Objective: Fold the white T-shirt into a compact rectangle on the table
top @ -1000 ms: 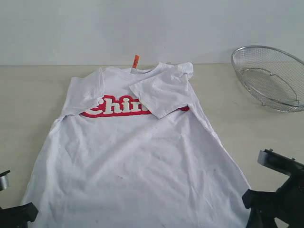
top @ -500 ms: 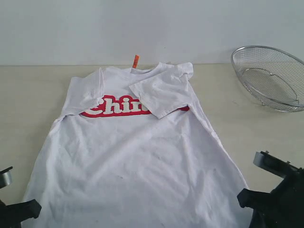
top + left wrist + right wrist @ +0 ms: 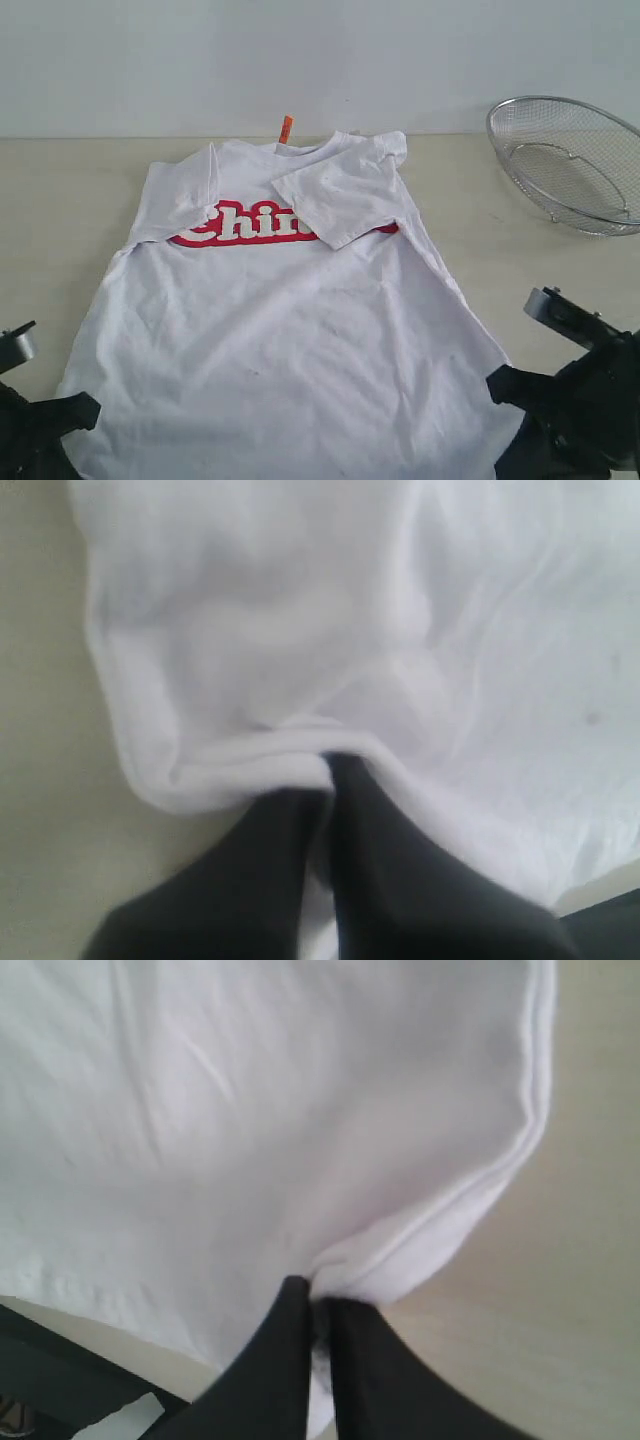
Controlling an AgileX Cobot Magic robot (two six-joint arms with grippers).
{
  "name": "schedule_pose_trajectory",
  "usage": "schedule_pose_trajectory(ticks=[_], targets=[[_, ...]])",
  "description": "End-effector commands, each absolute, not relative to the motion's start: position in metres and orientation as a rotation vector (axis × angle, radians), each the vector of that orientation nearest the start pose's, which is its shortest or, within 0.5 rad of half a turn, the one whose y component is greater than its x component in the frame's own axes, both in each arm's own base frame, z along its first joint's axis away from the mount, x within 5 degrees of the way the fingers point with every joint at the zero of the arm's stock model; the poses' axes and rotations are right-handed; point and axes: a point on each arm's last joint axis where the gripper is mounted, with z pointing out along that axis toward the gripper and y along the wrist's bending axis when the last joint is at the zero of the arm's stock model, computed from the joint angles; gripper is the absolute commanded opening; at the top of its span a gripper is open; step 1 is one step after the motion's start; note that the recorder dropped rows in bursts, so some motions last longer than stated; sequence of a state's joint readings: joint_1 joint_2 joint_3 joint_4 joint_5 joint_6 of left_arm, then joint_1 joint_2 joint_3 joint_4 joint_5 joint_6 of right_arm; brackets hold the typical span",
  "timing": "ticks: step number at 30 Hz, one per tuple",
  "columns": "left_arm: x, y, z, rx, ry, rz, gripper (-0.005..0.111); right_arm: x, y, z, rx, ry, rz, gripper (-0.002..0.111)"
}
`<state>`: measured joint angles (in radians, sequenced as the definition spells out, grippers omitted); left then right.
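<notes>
Hem corners are what this step hangs on, as I judge it: with both sleeves (image 3: 345,200) folded in over the chest, the bottom edge of the white T-shirt (image 3: 290,340) looks ready to be carried up toward the collar (image 3: 300,149). Done well, both arms should lift together and at equal height, with the hem stretched lightly between them so the cloth does not sag or twist. They should then lay it down square to the shoulders, short of the orange neck tag (image 3: 287,129). A lopsided pull would likely drag the folded sleeves askew. The shirt lies flat, chest up, in the middle of the table (image 3: 60,200), collar at the far side, well apart from the wire basket (image 3: 570,165) at the far right. The left gripper (image 3: 330,765) is pinched shut on a bunched fold of the shirt's near left hem corner. The right gripper (image 3: 315,1295) is likewise closed tight on the hemmed near right corner, fabric caught between its fingertips.
</notes>
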<state>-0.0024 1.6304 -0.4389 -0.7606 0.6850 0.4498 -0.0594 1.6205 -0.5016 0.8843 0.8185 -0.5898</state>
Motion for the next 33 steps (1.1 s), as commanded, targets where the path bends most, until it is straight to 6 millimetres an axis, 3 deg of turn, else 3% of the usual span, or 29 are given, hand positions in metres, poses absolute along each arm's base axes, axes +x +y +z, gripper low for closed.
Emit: schedule_pose_trajectory(ticks=[1,7,15,23,33], targets=[[0.182,-0.042,0.119,-0.28,3.076,-0.708,0.005,0.197,0.041,0.137,0.23,2.997,0.957,0.0],[0.182,-0.044,0.144,-0.276,2.939,-0.745,0.005,0.195,0.042,0.155,0.19,2.918,0.958,0.0],[0.184,-0.046,0.169,-0.229,2.827,-0.778,0.005,0.195,0.044,0.164,0.194,2.863,0.978,0.0],[0.191,-0.046,0.176,-0.228,2.797,-0.782,0.005,0.207,0.044,0.177,0.151,2.821,0.983,0.0],[0.191,-0.046,0.176,-0.231,2.791,-0.774,0.005,0.209,0.042,0.176,0.161,2.812,0.939,0.0]])
